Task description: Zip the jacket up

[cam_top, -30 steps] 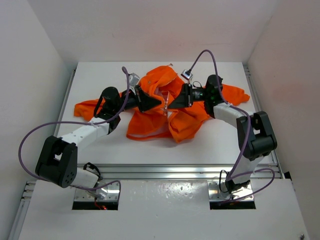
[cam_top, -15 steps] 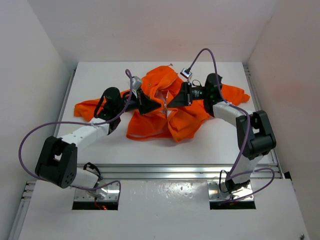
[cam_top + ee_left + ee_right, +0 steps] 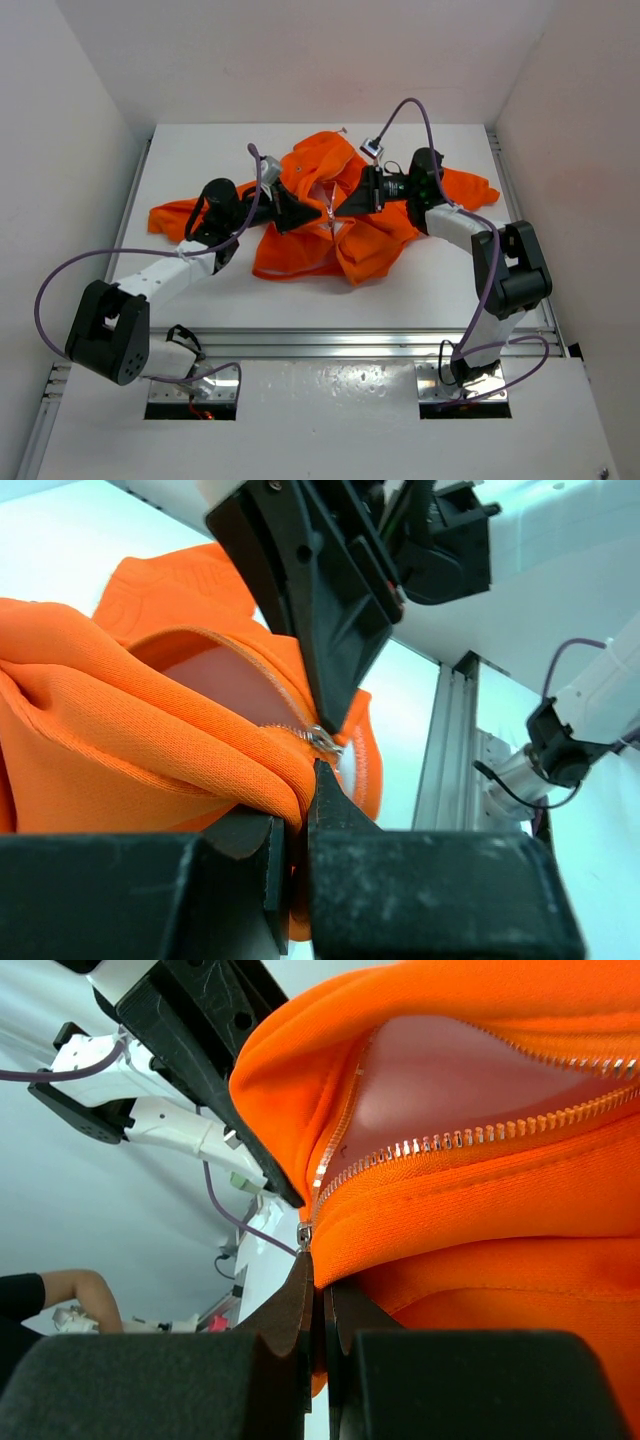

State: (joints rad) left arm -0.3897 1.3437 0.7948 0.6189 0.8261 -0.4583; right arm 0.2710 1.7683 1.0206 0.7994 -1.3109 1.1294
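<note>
Bright orange soft fabric jacket (image 3: 372, 240) sits bunched at centre of the white table (image 3: 200, 290), sleeves out to left and right of frame.

Both grippers meet over the jacket front, centre of the top view. Left gripper (image 3: 298, 798): jaws narrow, pinching a fold of the jacket just under the slider. Right gripper (image 3: 312, 1278): jaws all but closed, tips on the small metal zipper pull (image 3: 326, 740), and it looks clamped on it.

Change over the last second: the left arm's elbow has dropped toward lower left and its gripper has nudged slightly toward centre. Right arm has barely moved, and the jacket is where it was.

Pale zipper teeth (image 3: 450, 1141) are still split past the slider in the right wrist view. My read: the left is only taking up tension and the real zip travel hasn't started.
</note>
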